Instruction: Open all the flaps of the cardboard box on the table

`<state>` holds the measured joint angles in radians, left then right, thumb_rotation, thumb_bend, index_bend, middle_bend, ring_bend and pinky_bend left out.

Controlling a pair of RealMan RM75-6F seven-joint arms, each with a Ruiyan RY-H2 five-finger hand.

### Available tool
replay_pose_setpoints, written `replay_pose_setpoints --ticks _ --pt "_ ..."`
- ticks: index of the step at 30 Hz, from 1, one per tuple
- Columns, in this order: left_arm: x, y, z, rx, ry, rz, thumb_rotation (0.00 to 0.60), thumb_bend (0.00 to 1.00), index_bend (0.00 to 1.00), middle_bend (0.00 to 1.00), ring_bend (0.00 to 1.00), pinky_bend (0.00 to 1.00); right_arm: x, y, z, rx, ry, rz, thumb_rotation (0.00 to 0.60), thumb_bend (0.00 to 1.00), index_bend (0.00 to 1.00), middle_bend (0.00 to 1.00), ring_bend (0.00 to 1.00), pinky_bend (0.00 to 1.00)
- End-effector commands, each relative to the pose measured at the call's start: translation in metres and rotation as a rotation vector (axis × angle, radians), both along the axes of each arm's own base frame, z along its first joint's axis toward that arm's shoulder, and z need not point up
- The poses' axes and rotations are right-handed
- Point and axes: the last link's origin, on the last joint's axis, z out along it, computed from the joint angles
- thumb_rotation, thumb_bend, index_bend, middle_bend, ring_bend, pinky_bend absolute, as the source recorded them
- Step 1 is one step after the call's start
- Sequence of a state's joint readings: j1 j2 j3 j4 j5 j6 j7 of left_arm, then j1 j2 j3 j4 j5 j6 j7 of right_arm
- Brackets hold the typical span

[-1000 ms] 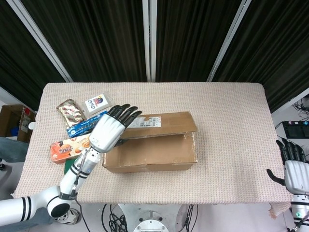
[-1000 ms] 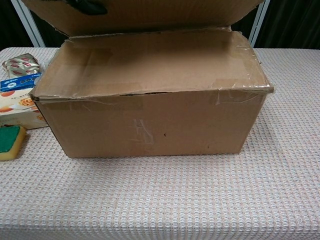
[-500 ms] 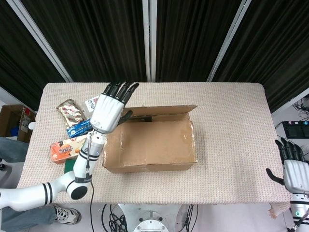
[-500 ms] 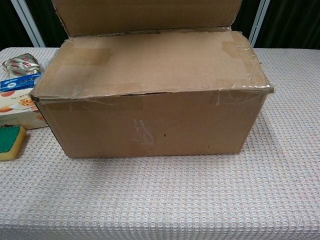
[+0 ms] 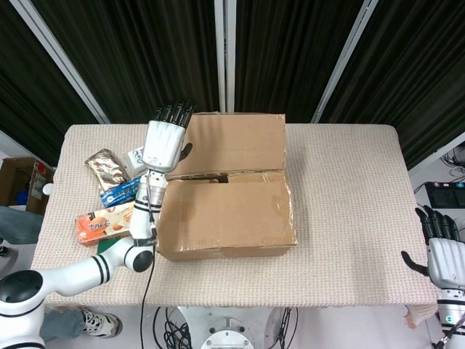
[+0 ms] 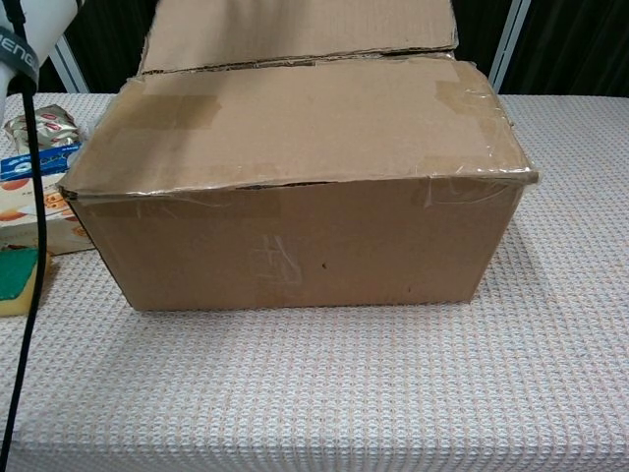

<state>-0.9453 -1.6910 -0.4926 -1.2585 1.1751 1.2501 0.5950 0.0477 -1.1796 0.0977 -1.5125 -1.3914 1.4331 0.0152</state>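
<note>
The cardboard box (image 5: 227,218) stands mid-table, and it fills the chest view (image 6: 295,236). Its far flap (image 5: 231,142) is swung up and leans back toward the curtain; it also shows along the top of the chest view (image 6: 300,34). The near flap (image 5: 229,207) still lies flat over the top. My left hand (image 5: 164,137) is open with fingers stretched out, at the left edge of the raised flap. Only its white forearm (image 6: 29,39) shows in the chest view. My right hand (image 5: 442,254) hangs off the table's near right corner, fingers apart, holding nothing.
Several snack packs (image 5: 109,171) and an orange box (image 5: 102,222) lie left of the carton, under my left arm. A green and yellow sponge (image 6: 20,280) sits by the carton's near left corner. A black cable (image 6: 29,246) hangs from the forearm. Bare tablecloth (image 5: 349,196) spreads to the right.
The far flap has swung from leaning over the box up and back past upright. My left hand travelled with it toward the far edge of the table. The right hand stayed still.
</note>
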Motion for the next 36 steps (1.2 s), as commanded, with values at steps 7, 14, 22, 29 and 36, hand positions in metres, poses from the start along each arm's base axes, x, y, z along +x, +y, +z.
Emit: replay_pose_setpoints --ticks 7,14,22,29,36 --pt "-0.038 -0.022 0.042 -0.022 0.003 0.004 0.6 0.19 0.13 0.15 0.17 0.28 0.011 -0.012 0.004 0.004 -0.011 0.056 0.6 0.16 0.0 0.0 0.0 0.0" --pt "-0.109 -0.06 0.083 -0.14 -0.066 0.097 0.6 0.13 0.13 0.15 0.17 0.28 0.046 -0.034 0.019 0.016 -0.009 0.232 0.6 0.16 0.0 0.0 0.0 0.0" --pt "-0.206 -0.113 0.106 -0.224 -0.037 0.244 0.6 0.13 0.13 0.15 0.17 0.28 0.106 -0.069 0.04 0.109 -0.126 0.52 0.6 0.48 0.0 0.01 0.0 0.0" --pt "-0.262 -0.149 0.111 -0.215 -0.024 0.378 0.6 0.12 0.13 0.15 0.17 0.28 0.16 -0.108 0.047 0.256 -0.198 0.592 0.6 0.51 0.0 0.04 0.0 0.0" --pt "-0.278 -0.176 0.119 -0.174 -0.089 0.4 0.6 0.12 0.13 0.15 0.17 0.28 0.208 -0.149 0.031 0.443 -0.293 0.534 0.6 0.49 0.0 0.14 0.0 0.0"
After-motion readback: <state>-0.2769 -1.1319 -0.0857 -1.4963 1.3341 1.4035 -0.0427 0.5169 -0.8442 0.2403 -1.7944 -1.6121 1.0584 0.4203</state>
